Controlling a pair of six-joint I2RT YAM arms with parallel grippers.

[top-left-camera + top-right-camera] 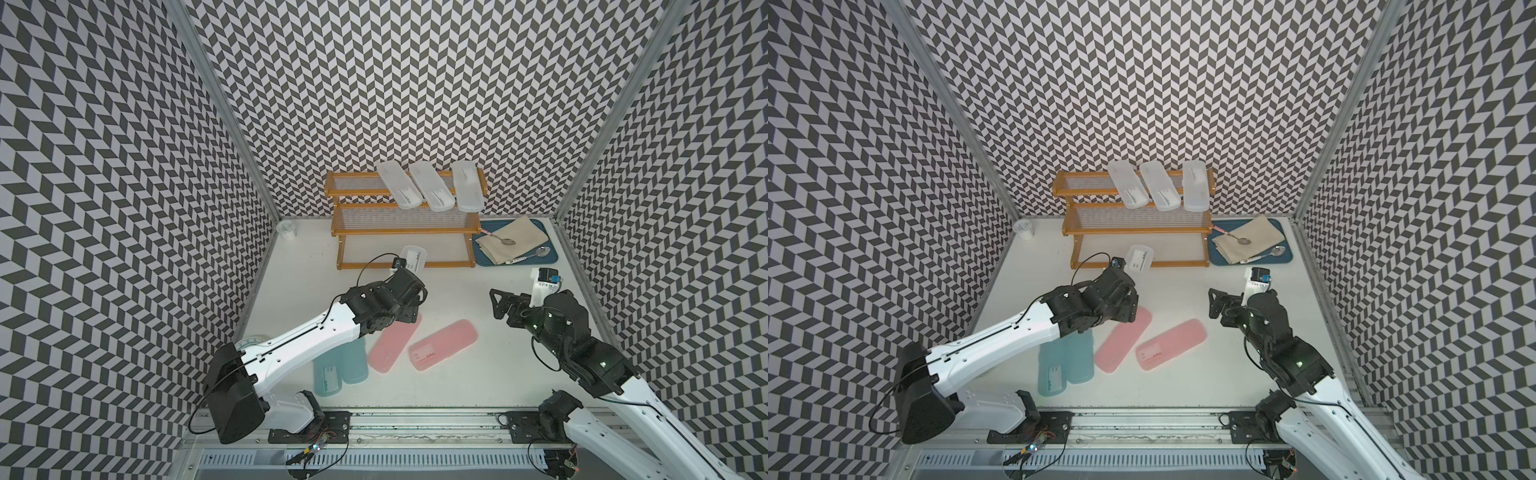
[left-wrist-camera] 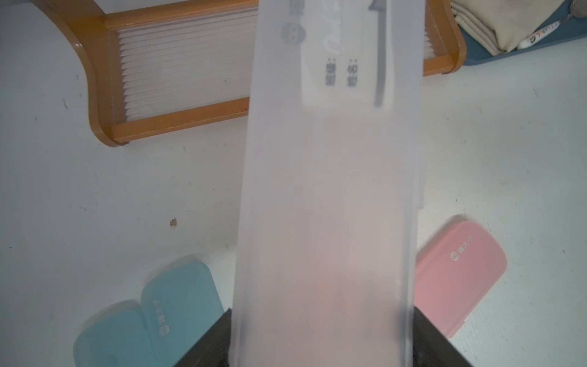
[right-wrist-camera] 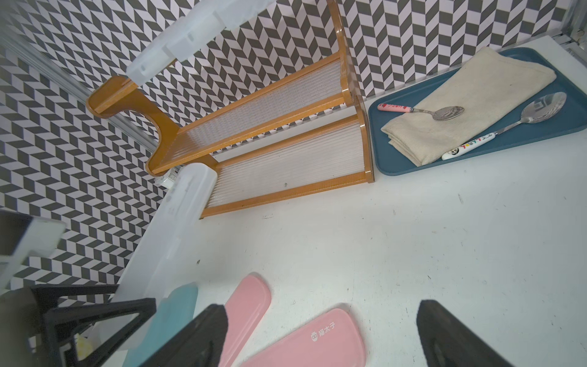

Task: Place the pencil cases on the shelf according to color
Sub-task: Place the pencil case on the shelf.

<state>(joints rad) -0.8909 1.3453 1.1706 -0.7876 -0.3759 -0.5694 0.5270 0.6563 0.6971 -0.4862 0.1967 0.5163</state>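
Frosted white case sits clamped in our left gripper, up off the table, just in front of the shelf's bottom step. Three more white cases lie on the top step. Our right gripper hangs wide open, holding nothing.

My head camera's two eyes sit high above the front edge of the surface, looking down and toward the back wall; both top views share nearly the whole scene, back to the shelf. My left wrist camera looks along my left pincer, very near the white case it holds, toward the shelf's bottom tier. My right wrist camera looks past my right pincer, low over the surface, toward shelf and blue tray. Both wrist views share shelf, tray corner and a pink case.
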